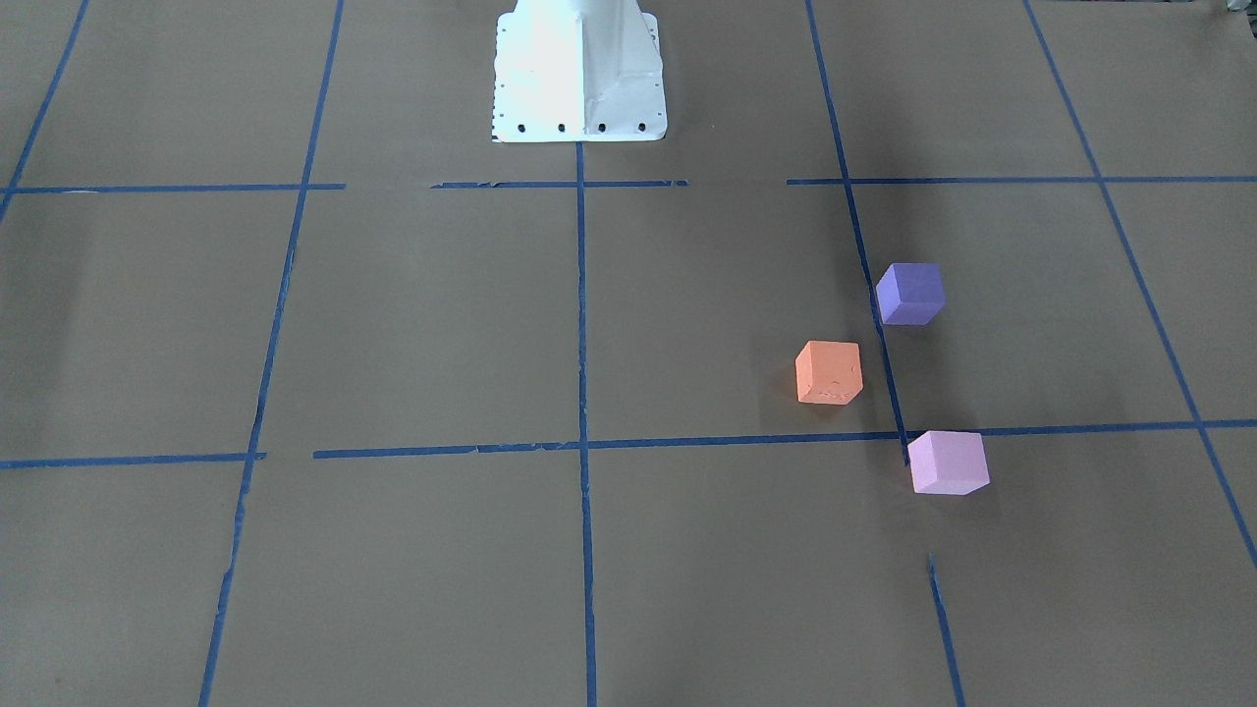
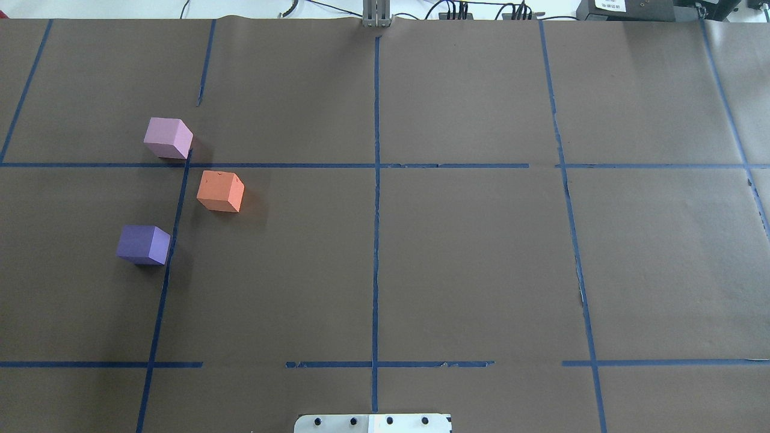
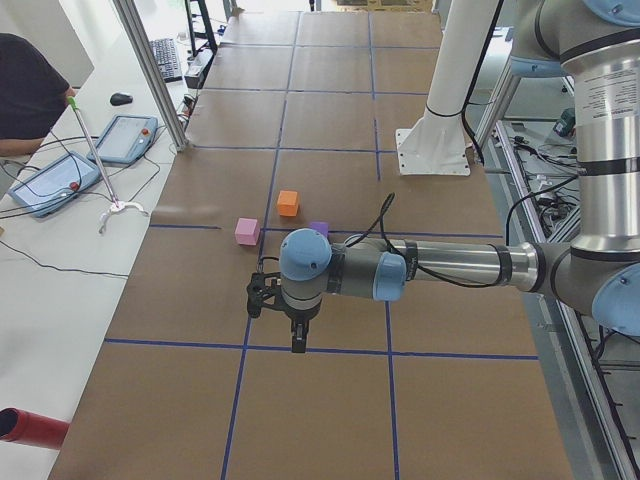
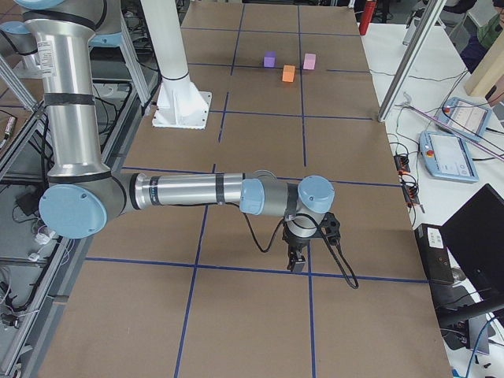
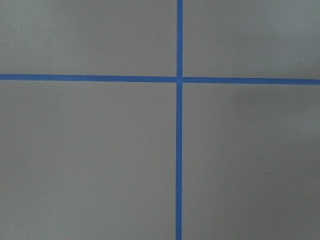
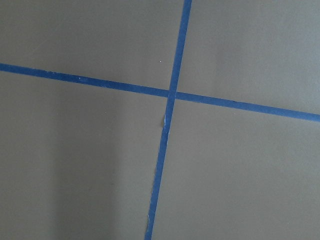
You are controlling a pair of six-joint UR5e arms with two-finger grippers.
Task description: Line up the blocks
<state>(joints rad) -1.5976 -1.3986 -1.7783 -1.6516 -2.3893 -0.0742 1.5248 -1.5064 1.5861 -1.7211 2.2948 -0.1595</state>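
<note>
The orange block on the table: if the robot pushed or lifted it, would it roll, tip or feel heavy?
The orange block rests on a flat face, so it would probably slide rather than roll. Its matte, foam-like look suggests it is light and not slippery.

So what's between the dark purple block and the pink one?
No block: in the overhead view, only brown paper crossed by one blue tape line separates the purple block from the pink block. The orange block sits aside.

The brown counter (image 2: 469,270), gridded with blue tape (image 2: 376,270), is carrying an orange block (image 2: 221,190); a pink block (image 2: 168,138) and a purple block (image 2: 143,244) are sitting near it, apart.
</note>
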